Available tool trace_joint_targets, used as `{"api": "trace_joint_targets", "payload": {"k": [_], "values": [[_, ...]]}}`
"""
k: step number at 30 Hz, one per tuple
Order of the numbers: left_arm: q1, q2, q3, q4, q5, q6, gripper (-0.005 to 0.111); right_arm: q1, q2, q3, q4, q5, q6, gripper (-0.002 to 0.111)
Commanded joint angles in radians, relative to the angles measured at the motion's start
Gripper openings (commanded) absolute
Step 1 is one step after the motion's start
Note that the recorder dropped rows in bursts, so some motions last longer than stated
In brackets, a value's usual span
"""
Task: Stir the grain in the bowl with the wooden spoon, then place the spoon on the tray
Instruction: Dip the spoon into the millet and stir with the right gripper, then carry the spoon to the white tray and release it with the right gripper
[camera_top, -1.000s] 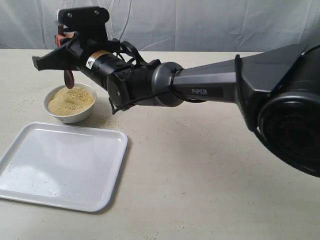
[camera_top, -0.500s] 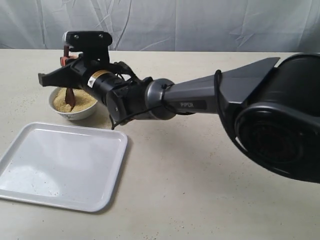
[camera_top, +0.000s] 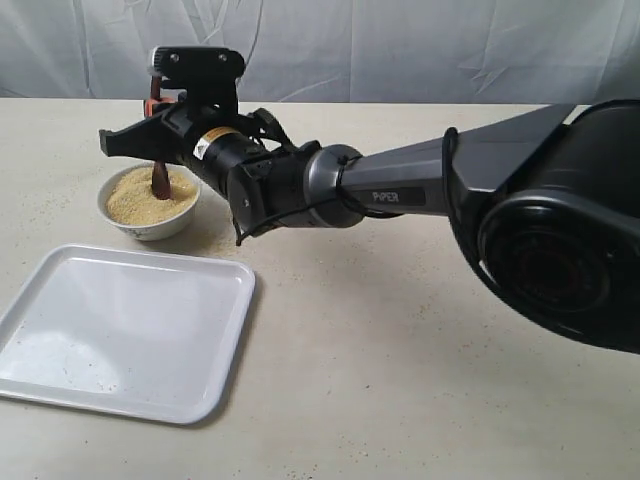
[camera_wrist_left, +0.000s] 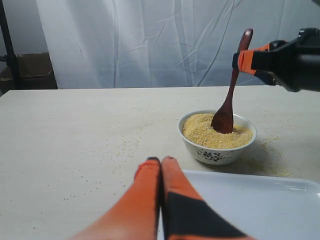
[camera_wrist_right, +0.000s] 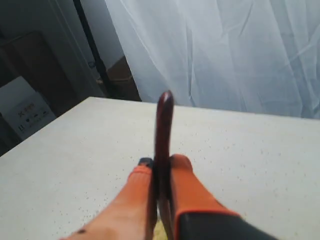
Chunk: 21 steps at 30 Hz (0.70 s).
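Right gripper (camera_top: 153, 100): you had it clamped on the upper handle of the wooden spoon (camera_top: 160, 180), orange fingers (camera_wrist_right: 186, 172) pressed to either side of the handle. In the exterior view it sat at the upper left of the frame, above the bowl (camera_top: 150, 226).
Right arm: it reached from the right edge of the exterior frame across the middle to the upper left.
Wooden spoon: you held it nearly upright, slightly tilted. The oval head was down in the grain (camera_top: 135, 198) and the handle tip stood above the fingers.
Grain: a yellowish-tan mound filled the bowl close to the rim. The spoon head was sunk into the side of the mound toward the arm.
Bowl: white with dark markings on its outer side, it stood on the table (camera_top: 420, 330) at the upper left, just beyond the far edge of the tray (camera_top: 120, 330) and not touching it.
Tray: white and rectangular, it lay flat at the lower left of the exterior frame.
Loose grains (camera_wrist_left: 272, 170): a scatter lay on the table beside the bowl.
Left gripper (camera_wrist_left: 161, 161): the fingers were pressed together. It showed only in its own wrist view, near the tray rim and pointing at the bowl.
Backdrop: a white curtain (camera_top: 400, 45) hung behind the table.
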Motion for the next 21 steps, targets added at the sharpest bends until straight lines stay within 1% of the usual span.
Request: {"api": "trace_joint_targets", "payload": {"k": [1,5,9,13,15,18,21], "values": [[-0.012,-0.005,0.003,0.000,-0.012,0.000,0.000,-0.003,0.023,0.003,-0.002,0.001,0.052,0.000],[-0.012,-0.005,0.003,0.000,-0.012,0.000,0.000,-0.003,-0.017,0.003,-0.001,-0.006,0.043,0.000],[-0.012,-0.005,0.003,0.000,-0.012,0.000,0.000,-0.003,-0.092,0.003,-0.001,-0.021,-0.018,0.000],[-0.012,-0.005,0.003,0.000,-0.012,0.000,0.000,-0.003,-0.178,0.003,-0.001,0.013,-0.055,0.000],[-0.012,-0.005,0.003,0.000,-0.012,0.000,0.000,-0.003,-0.217,0.003,-0.001,0.084,-0.061,0.000],[-0.012,-0.005,0.003,0.000,-0.012,0.000,0.000,0.016,-0.272,0.003,-0.001,0.281,-0.063,0.000],[-0.012,-0.005,0.003,0.000,-0.012,0.000,0.000,0.037,-0.305,0.003,-0.062,0.490,-0.063,0.000]]}}
